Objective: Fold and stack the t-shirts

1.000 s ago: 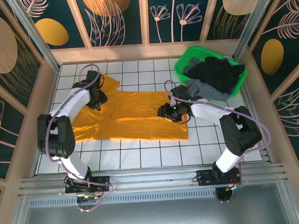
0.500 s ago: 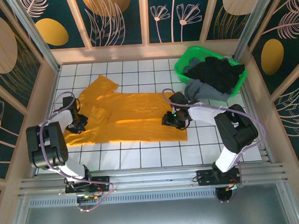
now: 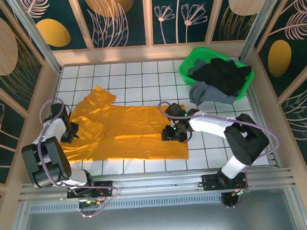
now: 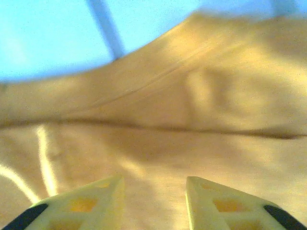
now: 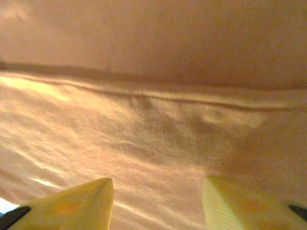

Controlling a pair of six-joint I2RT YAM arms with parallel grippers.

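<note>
The left pincer (image 3: pixel 71 132) has its two fingers (image 4: pixel 81 206) spread apart, low over the mustard-orange t-shirt (image 3: pixel 129 139). The shirt lies flat on the white table (image 3: pixel 141 69), right under this pincer, and stretches away to its right. The right pincer (image 3: pixel 170 133) is spread wide too. The same shirt is under it and off to its left. Past the right pincer, to its right, sits a green basket (image 3: pixel 184 72). Black t-shirts (image 3: pixel 225 73) are piled in it, and a grey t-shirt (image 3: pixel 203 92) hangs over its near side.
</note>
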